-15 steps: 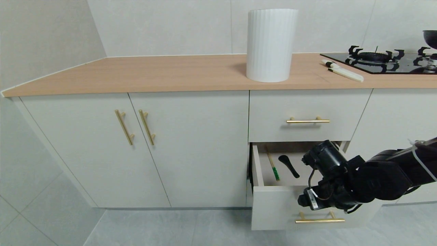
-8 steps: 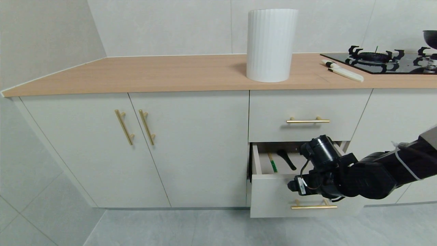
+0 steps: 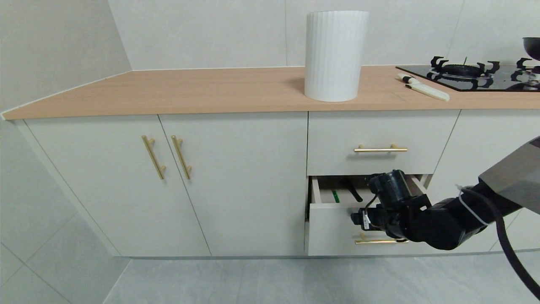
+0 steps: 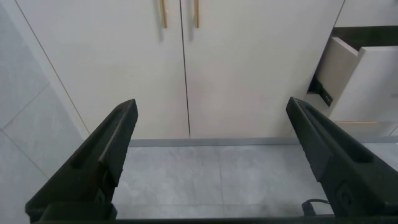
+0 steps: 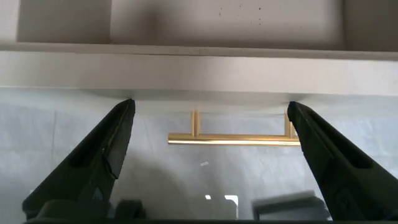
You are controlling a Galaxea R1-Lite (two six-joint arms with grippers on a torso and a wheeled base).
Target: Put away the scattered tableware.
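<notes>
Closing step, by the look of it: shutting the lower drawer (image 3: 333, 223) on stowed tableware.
The right gripper (image 5: 210, 124) faces the drawer front, jaws spread wide and empty, with the brass handle (image 5: 233, 139) just ahead between them. Above and beyond it, green-tipped chopsticks (image 3: 335, 196) and a black spoon (image 3: 352, 192) lie inside the part-open drawer. The next move probably calls for a straight, level push until flush. The left gripper (image 4: 211, 106) hangs equally wide and empty.

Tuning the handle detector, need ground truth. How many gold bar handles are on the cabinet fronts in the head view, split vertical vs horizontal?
Vertical handles: 2
Horizontal handles: 2
Total: 4
</notes>
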